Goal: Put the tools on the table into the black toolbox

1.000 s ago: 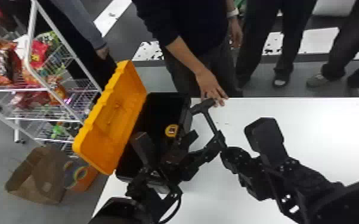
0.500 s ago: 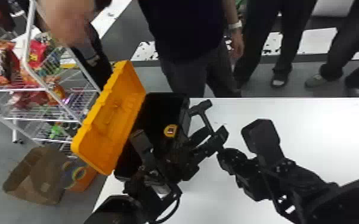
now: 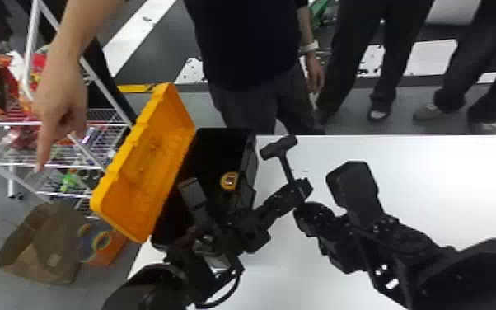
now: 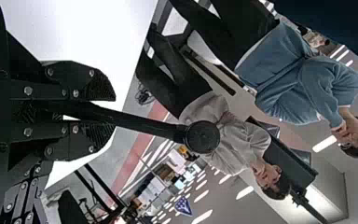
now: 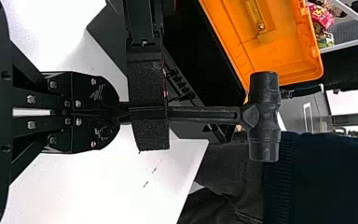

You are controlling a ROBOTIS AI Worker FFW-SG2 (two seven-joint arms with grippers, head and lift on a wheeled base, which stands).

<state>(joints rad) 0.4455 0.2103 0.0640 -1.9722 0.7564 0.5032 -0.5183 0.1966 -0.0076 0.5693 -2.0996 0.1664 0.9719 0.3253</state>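
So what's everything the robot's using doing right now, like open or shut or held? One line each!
Toolbox: open.
Lid: swung open, still joined to the toolbox.
Tape measure: inside the toolbox.
Hammer: held by the handle, not in the toolbox.
Left pincer: shut on the hammer's handle.
Right pincer: shut on the handle's end.

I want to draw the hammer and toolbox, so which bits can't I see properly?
Hammer: the handle's end, in the right wrist view, is hidden where the left hand and right hand crowd together.
Toolbox: the bottom, in the head view, is lost in darkness and behind the left arm.
Yellow round thing: its markings, in the head view, are too small and blurry.
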